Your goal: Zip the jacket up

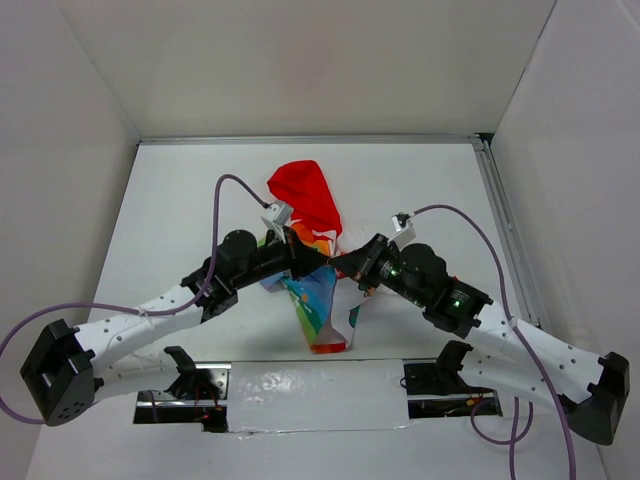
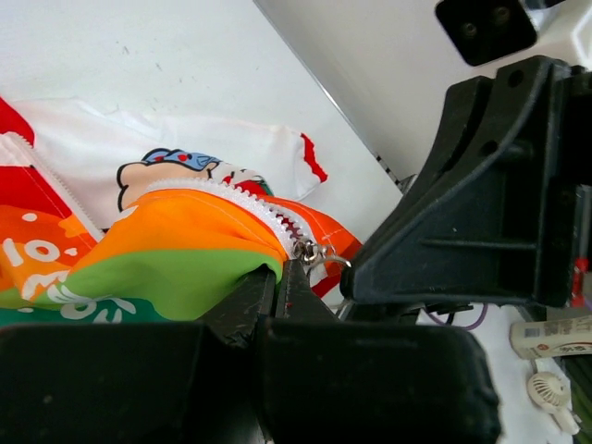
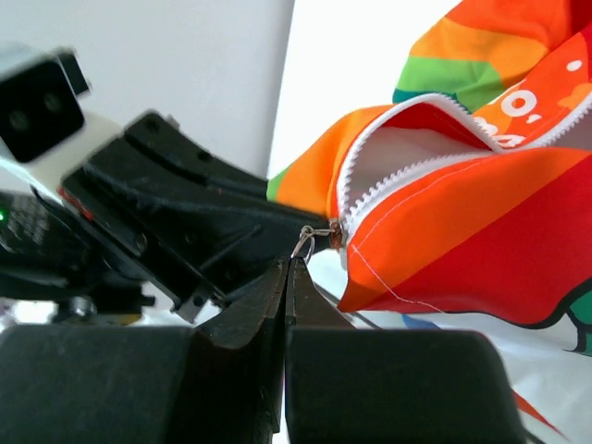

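Observation:
The jacket (image 1: 318,300) lies bunched at the table's middle, with its red hood (image 1: 303,192) at the far end and its rainbow panels toward me. My left gripper (image 1: 306,262) is shut on the jacket's orange-green edge (image 2: 176,264), right beside the zipper slider (image 2: 308,252). My right gripper (image 1: 346,266) is shut on the slider's small metal pull ring (image 3: 304,241), with its fingertips (image 3: 277,277) just under the ring. Above the slider the white zipper teeth (image 3: 407,139) stand apart, so the front is open there. The two grippers almost touch tip to tip.
White walls enclose the table (image 1: 180,200), with a metal rail (image 1: 505,230) along the right side. A reflective strip (image 1: 300,385) lies at the near edge between the arm bases. Purple cables (image 1: 235,185) loop over both arms.

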`<state>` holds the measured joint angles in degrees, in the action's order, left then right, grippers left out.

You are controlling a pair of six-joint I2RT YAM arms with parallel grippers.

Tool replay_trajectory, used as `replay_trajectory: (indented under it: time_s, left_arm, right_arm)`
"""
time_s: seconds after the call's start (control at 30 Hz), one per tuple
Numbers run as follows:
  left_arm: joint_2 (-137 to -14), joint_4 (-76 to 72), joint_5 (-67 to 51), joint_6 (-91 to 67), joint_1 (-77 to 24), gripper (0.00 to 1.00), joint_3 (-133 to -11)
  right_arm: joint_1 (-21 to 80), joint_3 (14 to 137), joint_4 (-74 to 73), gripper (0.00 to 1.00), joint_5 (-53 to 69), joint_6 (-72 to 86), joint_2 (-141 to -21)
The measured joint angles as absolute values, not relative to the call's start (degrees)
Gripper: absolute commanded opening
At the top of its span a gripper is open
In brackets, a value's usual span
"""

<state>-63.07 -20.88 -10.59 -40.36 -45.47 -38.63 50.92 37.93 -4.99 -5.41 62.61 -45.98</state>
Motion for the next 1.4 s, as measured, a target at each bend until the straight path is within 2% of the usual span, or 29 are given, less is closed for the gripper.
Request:
replay_trajectory:
  time_s: [0.37,0.8,1.03,1.07,1.1,1.23,1.4]
  left_arm:
    - [-61.63,-25.32,-12.05,-40.36,-45.45,0.0,-35.81]
    - [-61.91,-25.67,-19.92,-35.9,-46.76,0.0,-31.77]
    - [-62.61,-22.15,-20.64,-36.25,-47.83,0.0,-31.62]
    - [-62.59,-21.34,-20.14,-36.32,-47.83,0.0,-31.62]
    - [-62.61,-20.23,-19.68,-36.4,-47.83,0.0,-31.75]
    - [-62.7,-15.7,-19.4,-36.73,-47.48,0.0,-33.76]
    - [-62.94,-13.52,-20.93,-37.5,-45.47,0.0,-36.18]
  right_arm:
    - [47.09,35.62,-2.96,0.0,-4.78,71.33,-44.34]
    - [44.91,36.84,-2.55,0.0,-10.44,77.3,-50.98]
    - [43.48,40.84,-4.99,0.0,-13.37,72.55,-53.12]
    - [43.48,42.11,-5.82,0.03,-13.41,70.5,-53.43]
    - [43.48,43.38,-6.52,0.2,-13.32,67.94,-53.56]
    - [43.53,44.49,-8.32,0.58,-12.34,57.39,-51.92]
    - [43.53,39.35,-8.29,0.63,-7.64,46.44,-47.05]
